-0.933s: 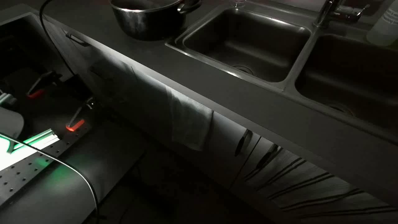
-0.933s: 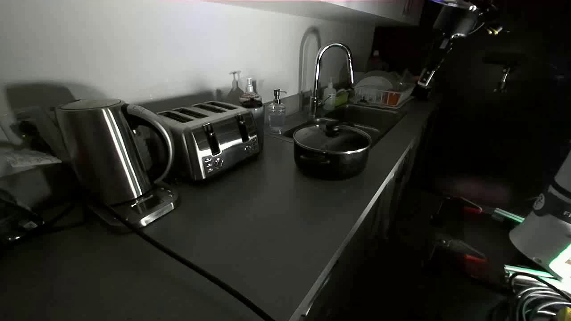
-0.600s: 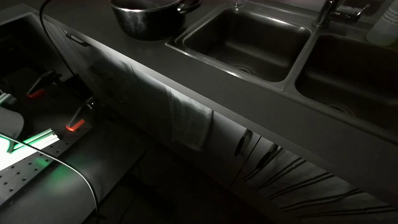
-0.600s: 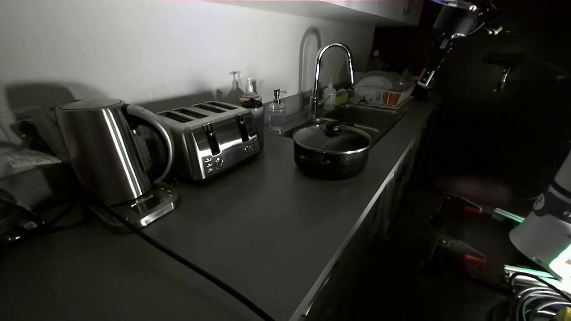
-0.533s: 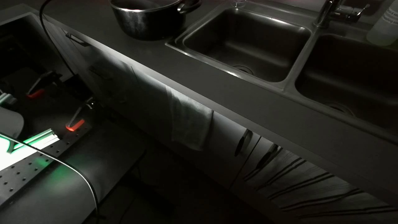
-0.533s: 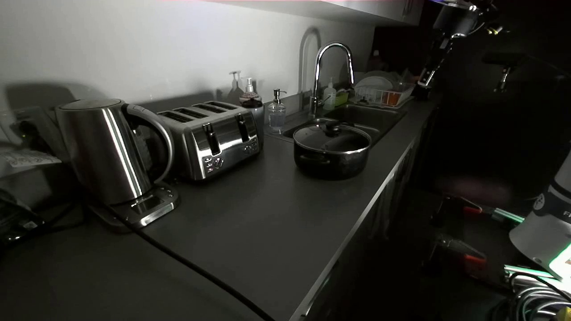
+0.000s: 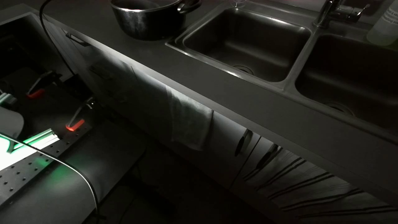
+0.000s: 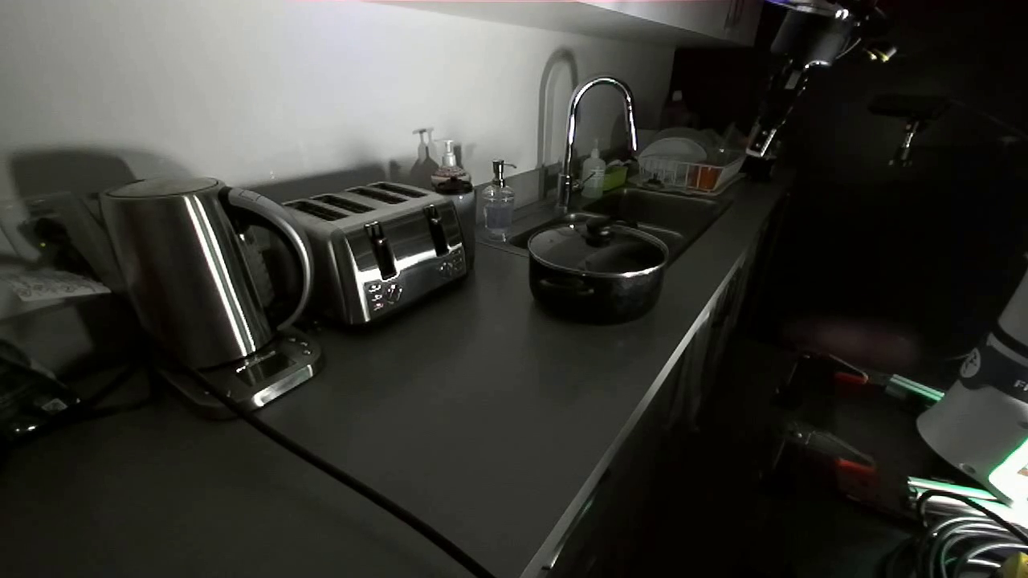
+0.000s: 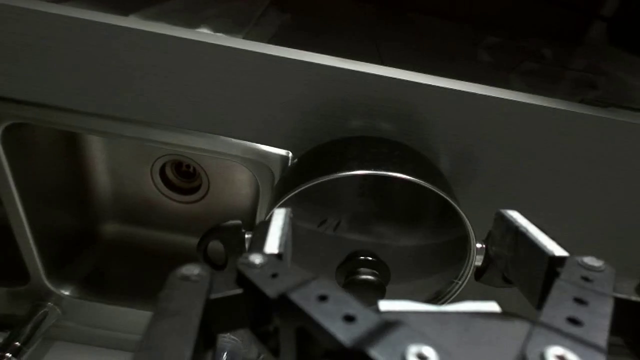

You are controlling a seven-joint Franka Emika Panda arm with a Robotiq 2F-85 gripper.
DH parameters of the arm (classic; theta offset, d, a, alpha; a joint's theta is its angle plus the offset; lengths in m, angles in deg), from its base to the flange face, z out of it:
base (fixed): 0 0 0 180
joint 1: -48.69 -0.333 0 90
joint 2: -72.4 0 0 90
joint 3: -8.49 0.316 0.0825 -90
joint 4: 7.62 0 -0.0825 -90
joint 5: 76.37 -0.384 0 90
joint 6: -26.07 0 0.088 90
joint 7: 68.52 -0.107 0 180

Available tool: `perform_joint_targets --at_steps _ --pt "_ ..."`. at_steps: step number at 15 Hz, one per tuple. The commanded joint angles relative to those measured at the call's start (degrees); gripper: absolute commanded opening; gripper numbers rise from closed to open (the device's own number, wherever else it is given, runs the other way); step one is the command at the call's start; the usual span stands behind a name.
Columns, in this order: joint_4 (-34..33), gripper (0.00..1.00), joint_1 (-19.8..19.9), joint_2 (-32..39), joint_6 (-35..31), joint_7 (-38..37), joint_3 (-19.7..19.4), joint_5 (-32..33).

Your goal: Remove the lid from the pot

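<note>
Glass lid (image 9: 372, 212) still seated on the pot (image 8: 596, 297), ahead of the gripper (image 9: 396, 230), which is spread wide, holding nothing; grip, lift and removal all look undone!

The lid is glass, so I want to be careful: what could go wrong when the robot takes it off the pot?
The hand is open and may close badly on the small, rounded knob; the glass lid could then slip and drop.
The sink is right beside the pot, so a lid slipping sideways could fall into it.
The scene is dim and the knob is dark, so aiming may be harder.
</note>
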Motion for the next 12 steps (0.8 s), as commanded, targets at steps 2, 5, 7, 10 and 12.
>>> perform_joint_targets --at_steps 2,5,7,10,12 --pt "-6.0 1.0 -1.9 10.1 -2.3 -0.1 1.4 0.2" --pt "-10.3 1.0 -2.2 16.9 -3.5 0.3 1.3 -0.1" --pt "-13.4 1.0 -2.4 21.6 -4.0 0.8 1.0 -0.6" --pt "-18.4 1.0 -3.3 28.8 -4.6 2.6 0.8 -2.3" --pt "-21.5 1.0 -4.0 33.3 -5.1 4.0 1.0 -3.8"
